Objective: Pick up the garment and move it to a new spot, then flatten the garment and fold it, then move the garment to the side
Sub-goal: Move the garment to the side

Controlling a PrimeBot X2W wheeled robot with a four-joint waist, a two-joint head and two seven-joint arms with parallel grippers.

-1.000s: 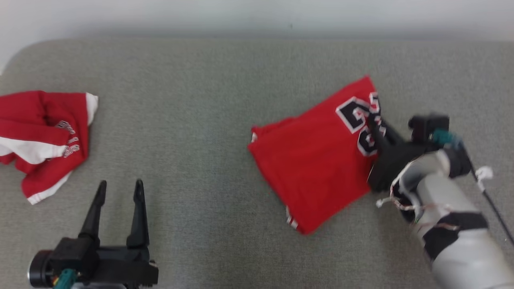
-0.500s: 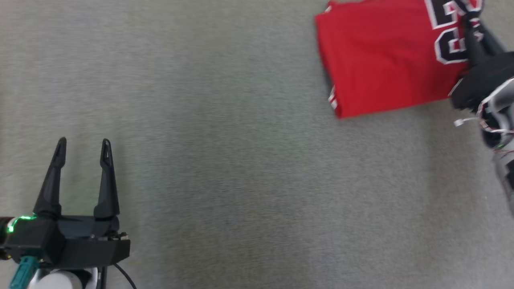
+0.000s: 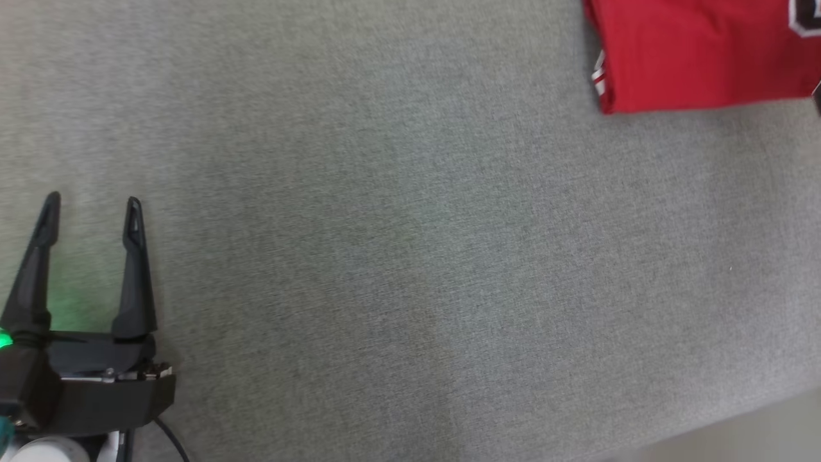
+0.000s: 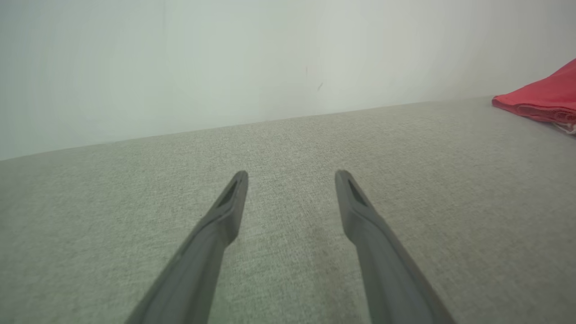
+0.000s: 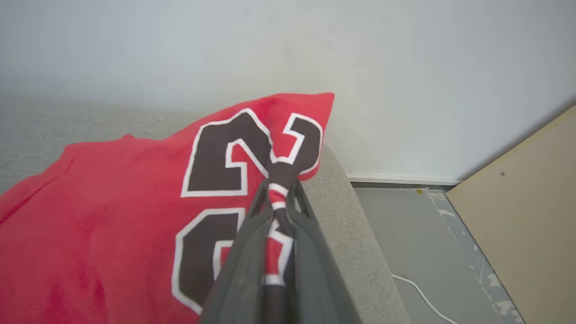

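Observation:
The garment (image 3: 693, 51) is a folded red jersey with black, white-edged numbers. It lies at the top right of the head view on the grey cushion (image 3: 385, 256). In the right wrist view my right gripper (image 5: 278, 189) is shut on the garment (image 5: 112, 216), pinching a fold of its numbered edge near the cushion's right end. My left gripper (image 3: 90, 208) stands open at the lower left, low over bare grey fabric, nothing between its fingers (image 4: 225, 211). From the left wrist view the garment (image 4: 540, 101) shows as a red edge far to the right.
The cushion's right edge (image 5: 355, 225) drops to a grey floor (image 5: 418, 243) with a white cable (image 5: 423, 294) and a tan panel (image 5: 526, 211). A pale wall (image 4: 225, 58) backs the cushion. The cushion's front edge (image 3: 737, 417) shows at the lower right.
The head camera has swung down, the right gripper has dragged the garment to the top right and the other red garment left the picture. The right gripper kept its hold; the left stayed open.

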